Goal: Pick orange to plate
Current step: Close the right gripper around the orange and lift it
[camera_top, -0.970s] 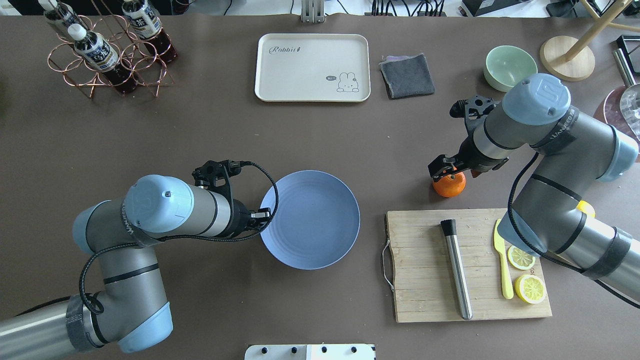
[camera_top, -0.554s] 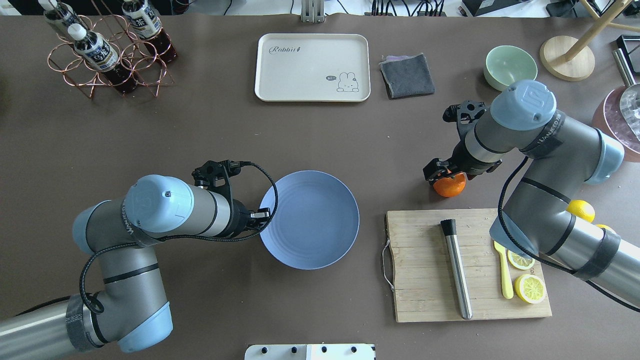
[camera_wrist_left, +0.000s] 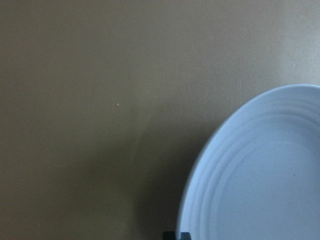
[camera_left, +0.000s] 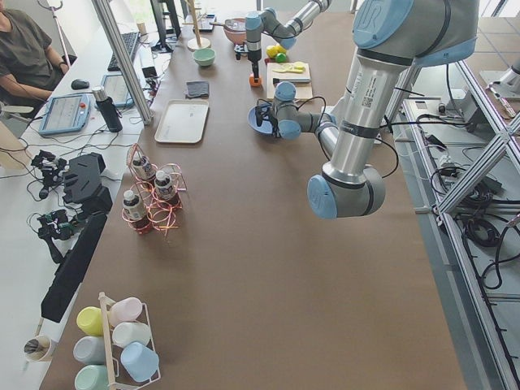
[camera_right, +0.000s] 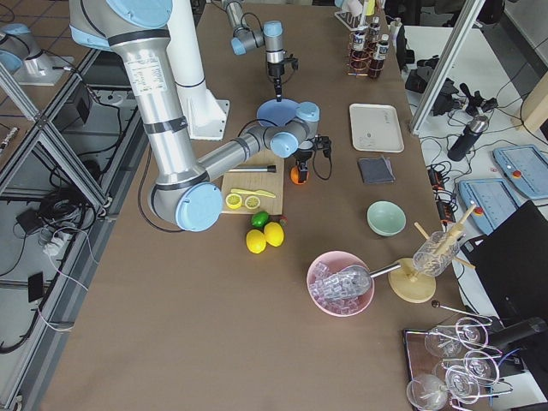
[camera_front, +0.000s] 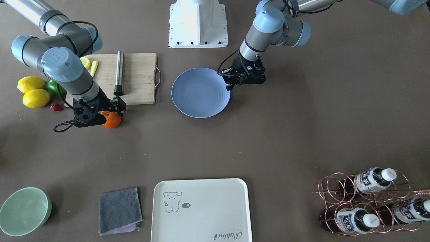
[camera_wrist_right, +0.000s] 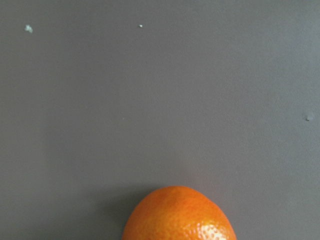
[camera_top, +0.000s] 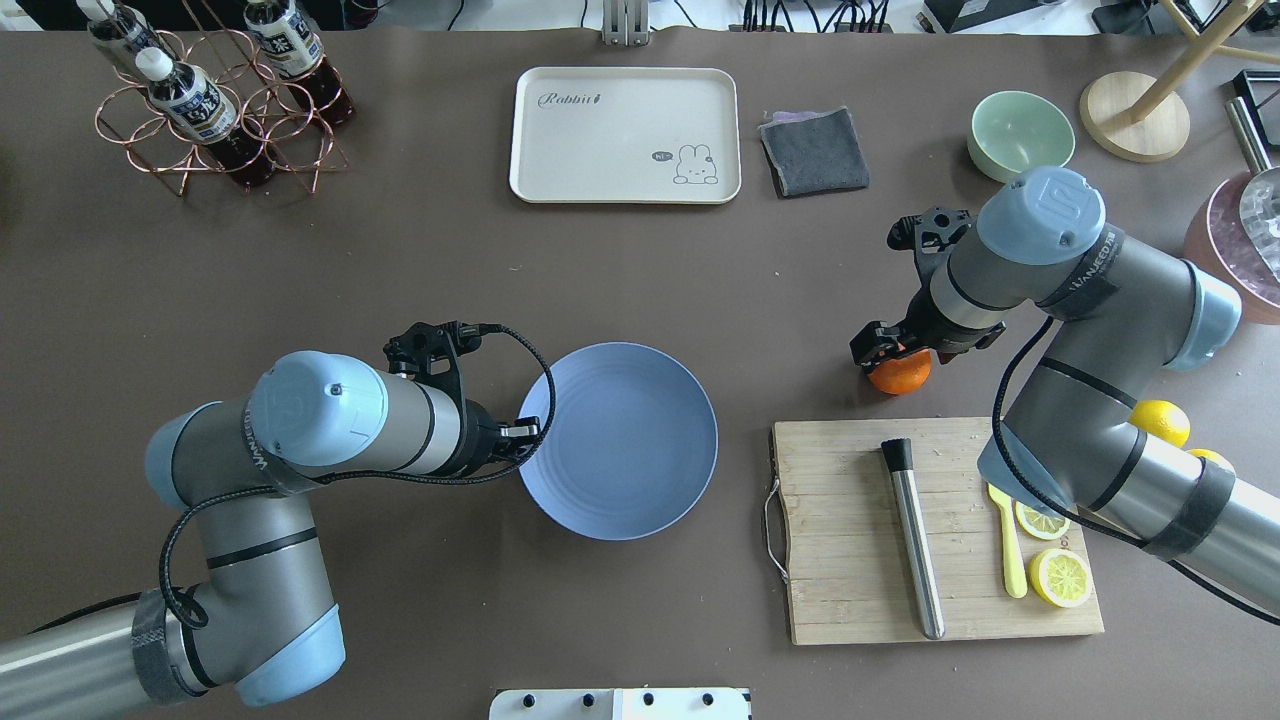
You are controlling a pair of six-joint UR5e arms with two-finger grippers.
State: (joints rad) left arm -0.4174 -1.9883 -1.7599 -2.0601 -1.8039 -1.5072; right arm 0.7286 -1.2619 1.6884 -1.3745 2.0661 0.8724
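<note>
Well, my right gripper (camera_top: 898, 352) sits over the orange (camera_top: 900, 376) beside the cutting board (camera_top: 850, 530); clamped or not, I cannot tell.

Right gripper (camera_top: 893, 355) over orange (camera_top: 901, 378) — plate (camera_top: 630, 440) well apart, left gripper (camera_top: 528, 432) at rim.

"Rabbit" on tray (camera_top: 620, 140), arm strap (camera_top: 1091, 273) perhaps "WANEED"

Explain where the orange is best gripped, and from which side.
Grip the orange across its widest middle, coming from straight above. It is round and sits on the table, so a pinch on opposite sides there should hold best. The board close beside it would likely crowd a low sideways approach.
</note>
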